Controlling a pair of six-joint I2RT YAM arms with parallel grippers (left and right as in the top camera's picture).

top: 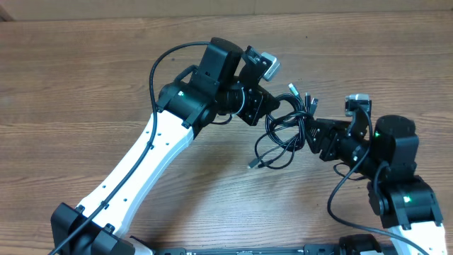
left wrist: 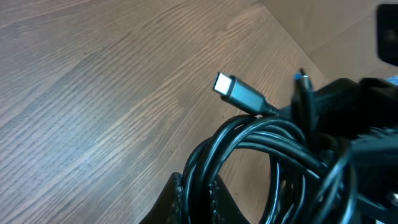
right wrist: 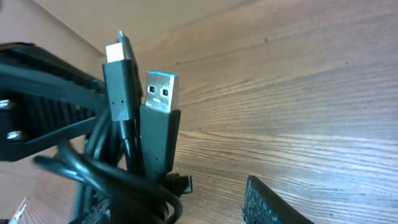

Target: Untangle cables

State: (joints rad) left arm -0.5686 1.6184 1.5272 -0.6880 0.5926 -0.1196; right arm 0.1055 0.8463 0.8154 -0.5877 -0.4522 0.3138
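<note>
Cables (right wrist: 155,146) bunch against your right claw (top: 310,134), plugs upright beside its pad (right wrist: 267,202) | grip: cannot tell | left claw (top: 267,110) clamps the same bunch over worktop (top: 85,85)

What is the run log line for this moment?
cables: one tangled bunch; left pincer: at cables, grip unclear; right pincer: at cables, grip unclear
</note>
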